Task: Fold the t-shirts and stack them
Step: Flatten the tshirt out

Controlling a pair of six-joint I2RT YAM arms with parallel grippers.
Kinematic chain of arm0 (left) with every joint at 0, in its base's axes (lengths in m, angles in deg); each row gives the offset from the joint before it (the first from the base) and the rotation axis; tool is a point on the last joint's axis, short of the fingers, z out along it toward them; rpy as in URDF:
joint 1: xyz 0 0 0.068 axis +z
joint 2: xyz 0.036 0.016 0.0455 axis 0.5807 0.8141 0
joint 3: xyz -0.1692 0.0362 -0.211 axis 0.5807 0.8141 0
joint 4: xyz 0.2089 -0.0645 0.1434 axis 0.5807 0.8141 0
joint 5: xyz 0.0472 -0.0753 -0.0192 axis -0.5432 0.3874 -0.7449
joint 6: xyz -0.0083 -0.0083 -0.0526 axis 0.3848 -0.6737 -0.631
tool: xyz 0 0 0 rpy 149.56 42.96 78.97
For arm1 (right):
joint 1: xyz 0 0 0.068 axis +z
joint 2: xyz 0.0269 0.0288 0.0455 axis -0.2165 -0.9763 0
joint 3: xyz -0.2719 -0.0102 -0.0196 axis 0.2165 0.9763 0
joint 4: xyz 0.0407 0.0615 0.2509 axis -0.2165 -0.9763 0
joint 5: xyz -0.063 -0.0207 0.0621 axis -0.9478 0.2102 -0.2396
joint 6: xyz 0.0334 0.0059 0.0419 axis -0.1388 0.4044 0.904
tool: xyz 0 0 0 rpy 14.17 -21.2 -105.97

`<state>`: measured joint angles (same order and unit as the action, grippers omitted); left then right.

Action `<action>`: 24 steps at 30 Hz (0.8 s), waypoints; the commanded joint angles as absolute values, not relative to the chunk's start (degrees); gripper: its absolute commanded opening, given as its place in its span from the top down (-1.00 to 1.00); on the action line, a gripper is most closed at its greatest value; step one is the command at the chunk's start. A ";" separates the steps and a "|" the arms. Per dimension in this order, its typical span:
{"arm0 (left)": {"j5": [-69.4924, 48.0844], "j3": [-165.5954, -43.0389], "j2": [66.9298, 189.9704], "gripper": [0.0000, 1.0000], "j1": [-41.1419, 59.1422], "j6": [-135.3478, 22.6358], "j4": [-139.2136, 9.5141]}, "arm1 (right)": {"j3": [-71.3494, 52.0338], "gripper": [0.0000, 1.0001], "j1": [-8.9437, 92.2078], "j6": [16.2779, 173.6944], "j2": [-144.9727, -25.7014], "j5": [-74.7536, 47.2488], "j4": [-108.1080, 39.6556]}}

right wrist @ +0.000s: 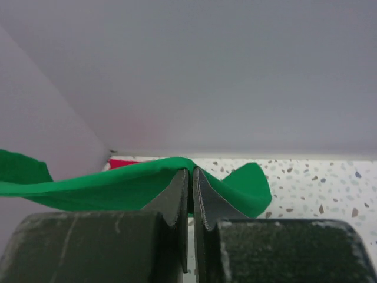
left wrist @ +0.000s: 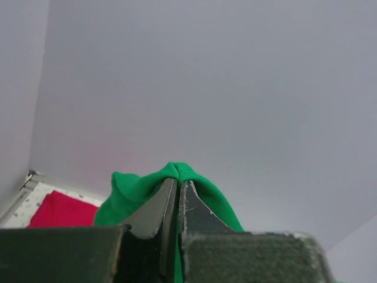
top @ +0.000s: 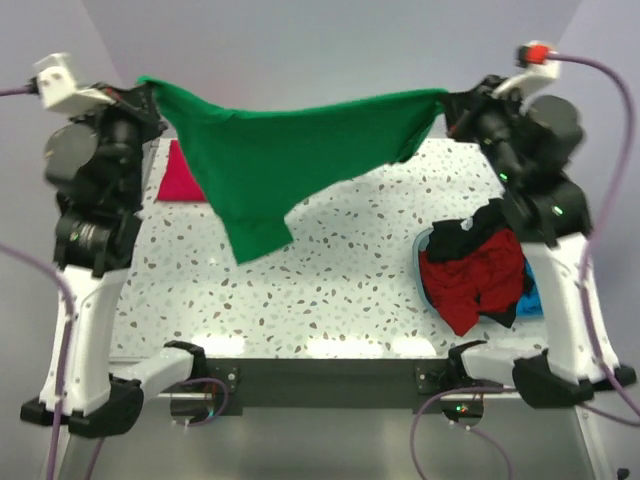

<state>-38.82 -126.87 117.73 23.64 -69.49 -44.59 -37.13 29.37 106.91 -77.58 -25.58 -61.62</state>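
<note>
A bright green t-shirt (top: 290,155) hangs stretched in the air above the speckled table (top: 340,290), its lower part drooping toward the table's left-middle. My left gripper (top: 148,88) is shut on its left corner, and cloth (left wrist: 141,191) bulges round the pinched fingertips (left wrist: 178,183). My right gripper (top: 447,100) is shut on the right corner, where green cloth (right wrist: 94,186) folds over its tips (right wrist: 191,172). A folded pinkish crimson t-shirt (top: 180,178) lies at the table's far left, partly behind the green one. It also shows as a red patch (left wrist: 62,210) below my left wrist.
A light-blue basket rim (top: 424,243) at the right holds a heap of dark red (top: 480,280), black (top: 470,235) and blue (top: 532,300) shirts. Grey walls stand close behind the table. Both arms' bases sit at the near edge.
</note>
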 commanded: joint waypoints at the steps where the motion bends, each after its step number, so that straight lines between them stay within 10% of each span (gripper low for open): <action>1: -39.18 -131.98 114.49 1.00 24.07 -69.21 -36.65 | -40.01 1.00 29.29 108.82 -73.27 -21.58 -70.97; 14: -39.36 -156.68 105.78 1.00 24.07 -62.18 -27.94 | -52.07 1.00 29.29 109.35 -62.53 -8.22 -81.44; 24: -44.44 -140.19 110.25 1.00 24.07 -59.72 -35.05 | -38.28 1.00 29.29 110.85 -64.36 -12.86 -74.60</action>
<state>-39.48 -148.31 105.05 23.66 -62.54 -32.40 -42.49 29.50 110.24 -61.18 -9.14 -77.33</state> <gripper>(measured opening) 0.037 0.018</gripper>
